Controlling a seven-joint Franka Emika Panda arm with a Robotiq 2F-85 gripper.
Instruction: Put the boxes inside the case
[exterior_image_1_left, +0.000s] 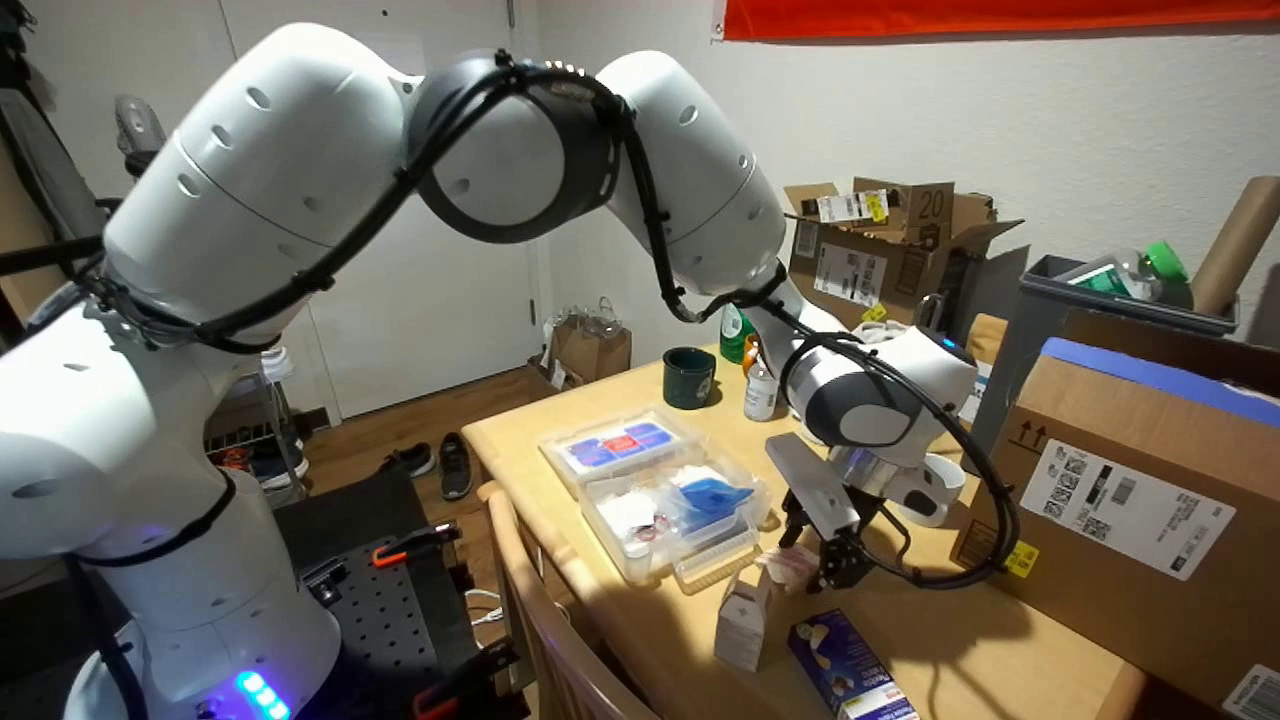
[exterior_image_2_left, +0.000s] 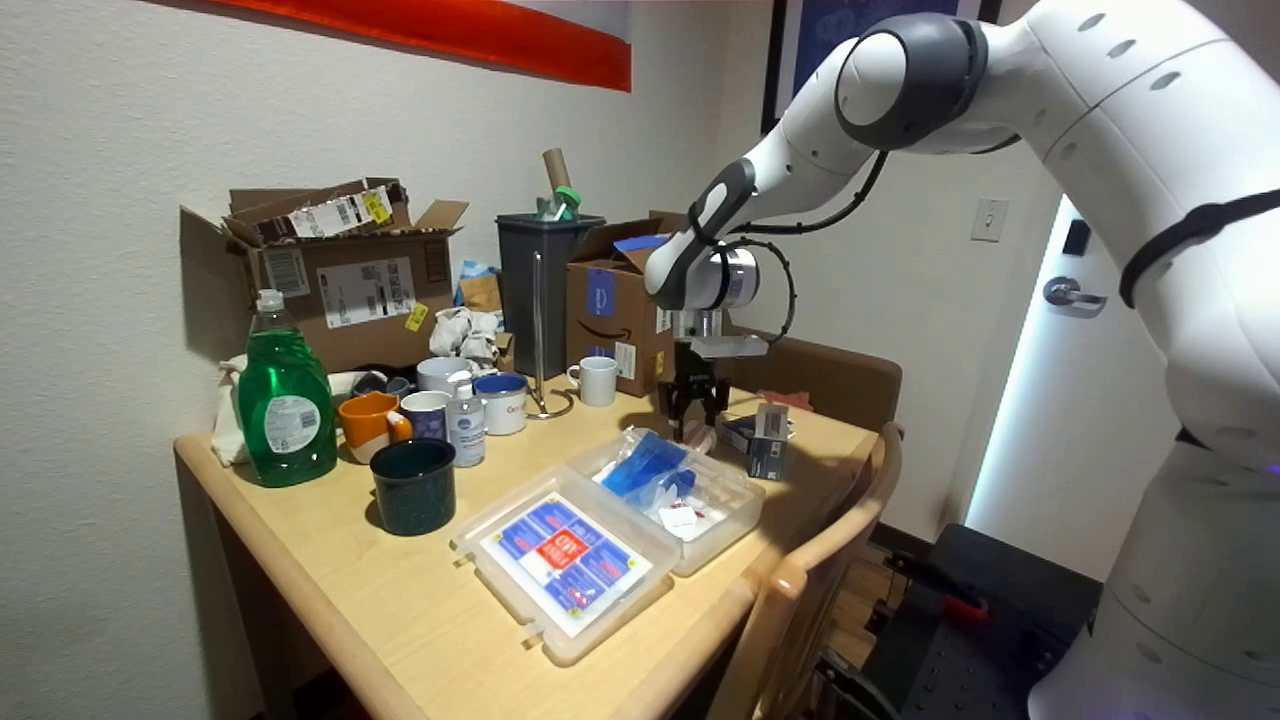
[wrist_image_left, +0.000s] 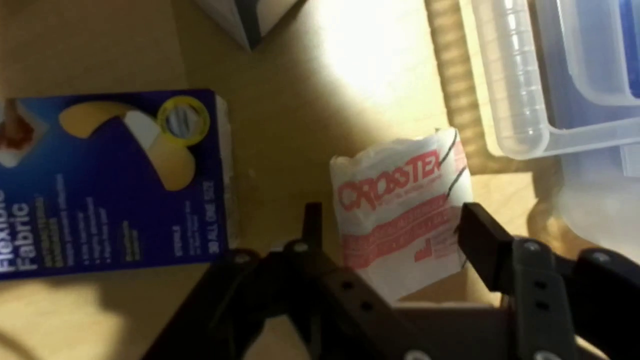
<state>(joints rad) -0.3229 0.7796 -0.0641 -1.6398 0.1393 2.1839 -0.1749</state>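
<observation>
The dark blue box (wrist_image_left: 110, 185) lies flat on the table, left of my gripper (wrist_image_left: 392, 220) in the wrist view. A whitish-grey box (exterior_image_1_left: 742, 622) stands upright nearby; only its corner shows at the top of the wrist view. The clear plastic case (exterior_image_2_left: 720, 535) lies unfolded, blue items in one half and a printed sheet in its lid. My gripper is open, low over the table beside the case, its fingers (wrist_image_left: 485, 245) on either side of a white-and-pink packet (wrist_image_left: 400, 190). One fingertip overlaps the packet's edge; I cannot tell whether it touches.
A dark green mug (exterior_image_2_left: 413, 490), a soap bottle (exterior_image_2_left: 288, 400) and several other mugs stand along the table's back. A large brown cardboard box (exterior_image_1_left: 1120, 540) is close beside the wrist. A wooden chair (exterior_image_1_left: 550, 600) borders the table's near edge.
</observation>
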